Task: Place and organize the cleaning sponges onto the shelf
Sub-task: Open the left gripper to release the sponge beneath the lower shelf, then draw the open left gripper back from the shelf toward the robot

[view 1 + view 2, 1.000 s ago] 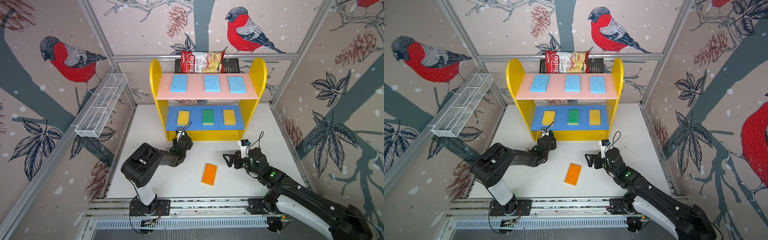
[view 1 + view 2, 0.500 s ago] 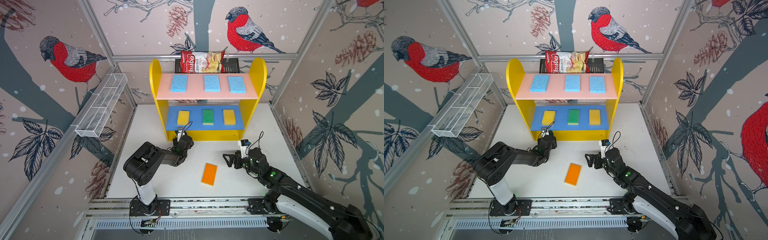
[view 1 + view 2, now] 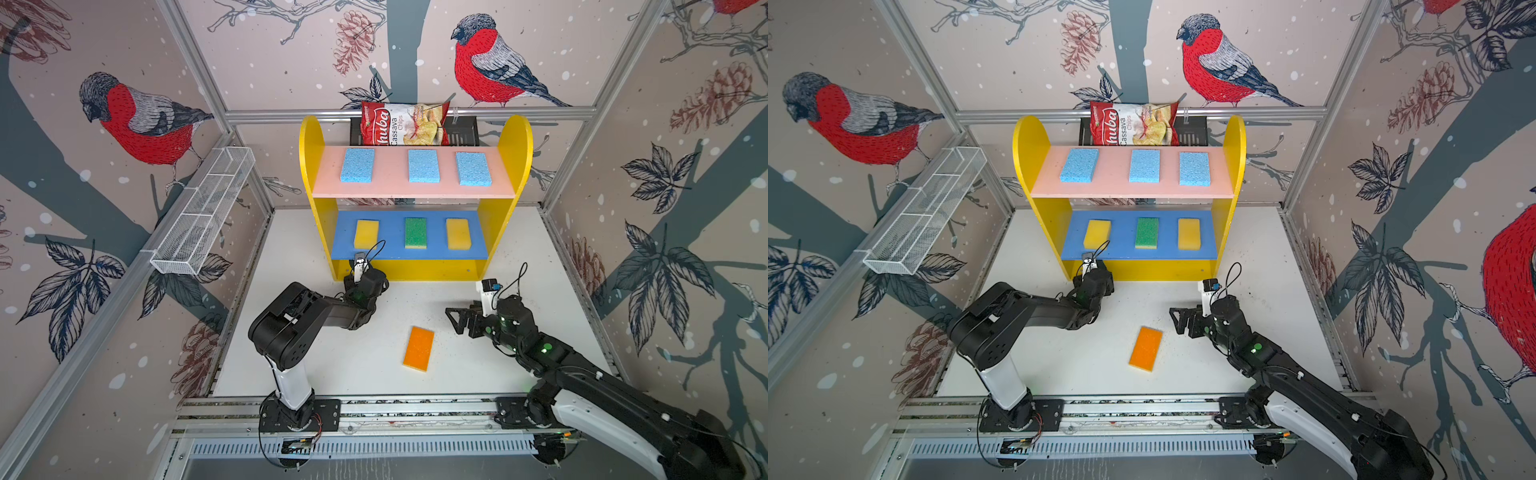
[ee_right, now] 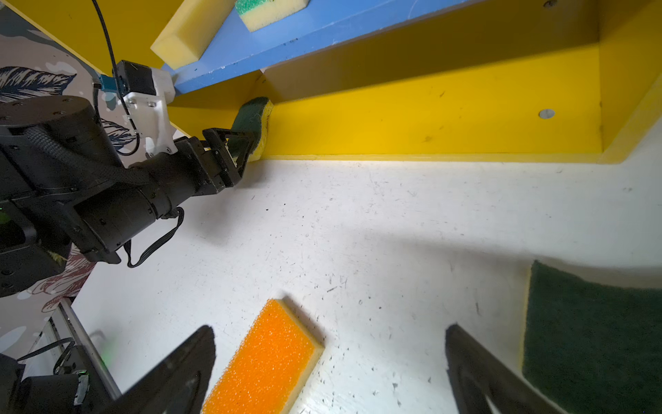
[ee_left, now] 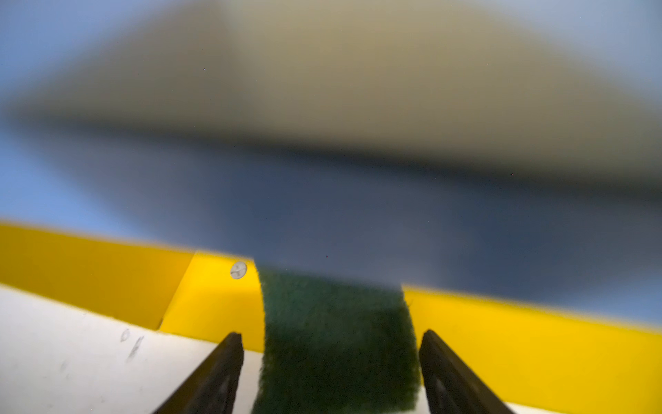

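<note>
The shelf (image 3: 309, 166) carries three light blue sponges (image 3: 423, 166) on its pink board. Its blue board holds two yellow sponges (image 3: 366, 234) and a green-topped one (image 3: 415, 233). My left gripper (image 5: 331, 333) is at the left end of the yellow base. It is open, and a dark green sponge (image 5: 336, 340) lies between its fingers with a gap on each side. That sponge (image 4: 250, 122) rests over the base's front lip. An orange-topped sponge (image 3: 418, 348) lies on the table. My right gripper (image 4: 329, 329) hovers open beside it, empty. Another dark green sponge (image 4: 591, 340) lies by the right gripper.
A red chips bag (image 3: 403, 124) sits on a black rack (image 3: 461, 133) behind the shelf. A white wire basket (image 3: 203, 212) hangs on the left wall. The arms' metal rail (image 3: 374, 409) runs along the table's front edge.
The left arm's elbow has swung slightly to the right while its gripper stays at the shelf's base. The right arm and the orange-topped sponge have not moved.
</note>
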Available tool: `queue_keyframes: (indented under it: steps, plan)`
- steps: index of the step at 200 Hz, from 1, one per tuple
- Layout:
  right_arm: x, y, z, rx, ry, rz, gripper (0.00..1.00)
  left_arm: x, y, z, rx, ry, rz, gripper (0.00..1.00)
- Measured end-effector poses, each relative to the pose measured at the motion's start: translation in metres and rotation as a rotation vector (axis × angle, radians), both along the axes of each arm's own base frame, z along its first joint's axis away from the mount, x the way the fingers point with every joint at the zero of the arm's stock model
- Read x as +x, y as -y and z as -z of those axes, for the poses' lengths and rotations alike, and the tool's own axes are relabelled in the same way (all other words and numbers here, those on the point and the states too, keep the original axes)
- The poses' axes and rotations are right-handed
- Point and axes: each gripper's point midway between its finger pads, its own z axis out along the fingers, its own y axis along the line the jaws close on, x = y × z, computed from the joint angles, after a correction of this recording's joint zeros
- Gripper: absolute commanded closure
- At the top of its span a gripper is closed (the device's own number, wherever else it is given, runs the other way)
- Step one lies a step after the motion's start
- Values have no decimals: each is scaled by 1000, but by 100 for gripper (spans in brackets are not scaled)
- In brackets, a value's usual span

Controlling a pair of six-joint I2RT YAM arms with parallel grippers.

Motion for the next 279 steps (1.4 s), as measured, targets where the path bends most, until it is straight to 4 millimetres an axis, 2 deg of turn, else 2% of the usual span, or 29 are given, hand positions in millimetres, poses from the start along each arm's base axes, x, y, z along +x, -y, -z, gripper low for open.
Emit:
queue_keyframes:
  steps: [68,100,148,192,233,247,264,279]
  plan:
    - [-2,1,-9,21,20,1,0,-16,-3,-1,-9,-51,28,19]
    - [-2,2,-20,38,43,4,1,-19,1,-16,-16,-35,52,19]
    - [-4,7,-24,37,54,17,0,-24,5,-36,-45,-11,80,19]
    - [-5,6,-29,41,58,17,0,-44,0,-48,-83,1,106,22]
    - [-6,7,-29,33,53,19,0,-71,-3,-56,-192,14,152,33]
    - [-7,7,-29,31,48,19,0,-81,-2,-56,-239,14,177,42]
    - [-7,7,-29,37,36,23,1,-95,-1,-51,-304,6,201,57]
    - [-8,7,-28,39,34,21,0,-106,0,-48,-353,7,229,59]
